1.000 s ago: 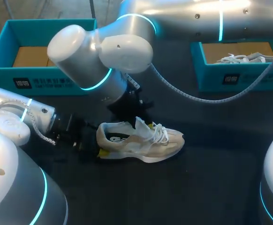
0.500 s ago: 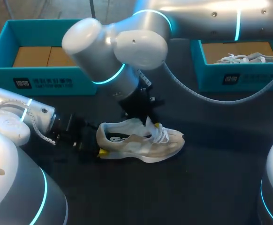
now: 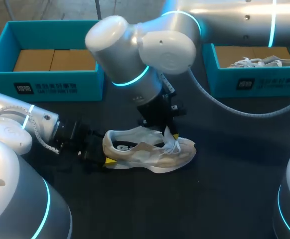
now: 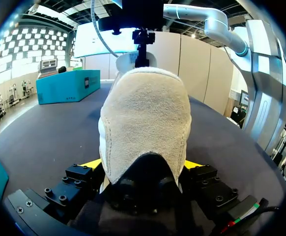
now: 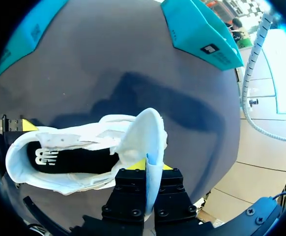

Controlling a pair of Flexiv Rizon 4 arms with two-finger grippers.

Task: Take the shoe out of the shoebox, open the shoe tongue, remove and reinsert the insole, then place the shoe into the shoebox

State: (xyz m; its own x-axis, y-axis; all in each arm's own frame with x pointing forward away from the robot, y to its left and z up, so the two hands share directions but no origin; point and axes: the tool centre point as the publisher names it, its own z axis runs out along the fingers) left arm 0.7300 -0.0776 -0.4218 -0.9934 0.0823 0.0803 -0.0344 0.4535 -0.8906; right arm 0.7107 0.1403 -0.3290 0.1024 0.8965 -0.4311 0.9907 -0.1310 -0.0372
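A beige and white shoe stands on its sole on the dark table, toe to the right. My left gripper stands at its heel; in the left wrist view the suede heel fills the gap between the wide-set fingers of the gripper, and both yellow tips touch it. My right gripper is over the laces, shut on the white tongue, which stands lifted between the fingers of that gripper. The black insole shows inside the shoe.
A teal shoebox with brown cardboard inside stands at the back left. Another teal box at the back right holds a white shoe. My right arm's grey cable hangs over the table.
My right arm has swung to the right over the shoe and its fingers have closed on the tongue, which now stands nearer the toe. The left arm has kept still.
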